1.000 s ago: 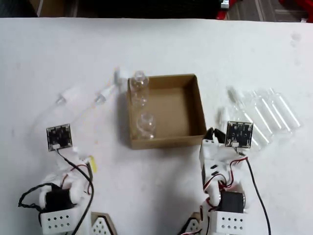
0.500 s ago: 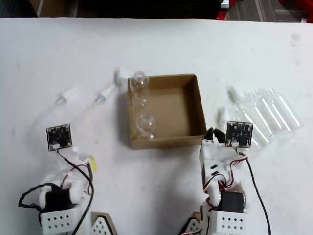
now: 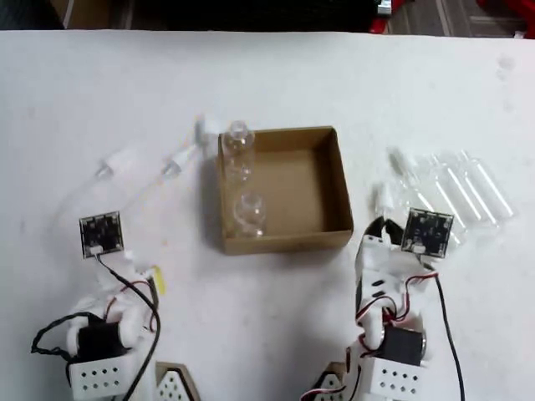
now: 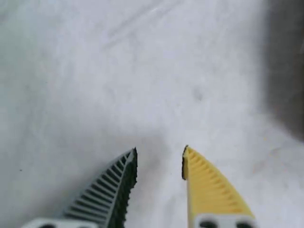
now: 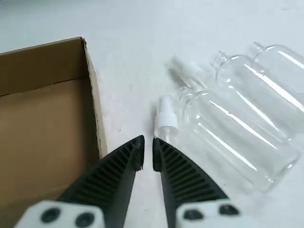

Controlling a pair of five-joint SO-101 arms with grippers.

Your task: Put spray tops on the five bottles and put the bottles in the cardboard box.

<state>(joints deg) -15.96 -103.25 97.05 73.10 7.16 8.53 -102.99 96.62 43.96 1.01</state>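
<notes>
Shifting sideways from the near corner of the cardboard box (image 3: 284, 242), which holds two clear bottles (image 3: 242, 188), the right arm now sits closer to three uncapped bottles (image 3: 456, 196) lying side by side; capping these likely comes next. Their long axes run diagonally, necks toward the far side of the table (image 3: 276, 75) and the box. The right gripper (image 5: 148, 152), fingers pressed almost together and empty, hovers beside a white spray top (image 5: 166, 124). The left gripper (image 4: 159, 161) stays spread over bare table.

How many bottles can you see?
5 bottles. Two are in the box, along its left wall: one at the far corner, one at the near corner. Three lie side by side on the table, right of the box. None seems hidden.
</notes>
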